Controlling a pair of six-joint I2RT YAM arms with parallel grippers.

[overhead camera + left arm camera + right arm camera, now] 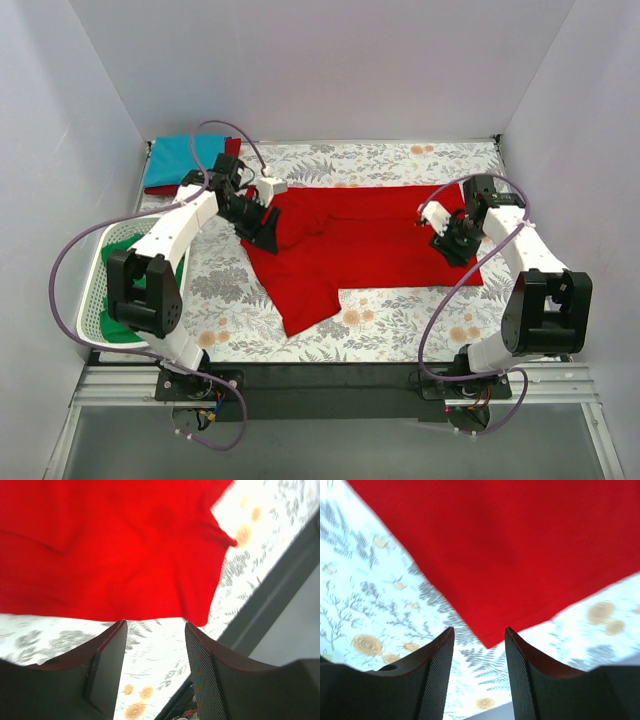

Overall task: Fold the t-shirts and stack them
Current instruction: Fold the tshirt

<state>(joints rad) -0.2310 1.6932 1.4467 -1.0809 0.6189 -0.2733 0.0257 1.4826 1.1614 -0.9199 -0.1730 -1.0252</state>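
Floral tablecloth [400,320] is seen nearest. Beyond it, the bright red t-shirt [360,245] is spread flat, flanked at its edges by the left gripper [262,235] and right gripper [455,245], both parted and empty. Farthest left, a teal t-shirt [180,160] is laid folded.
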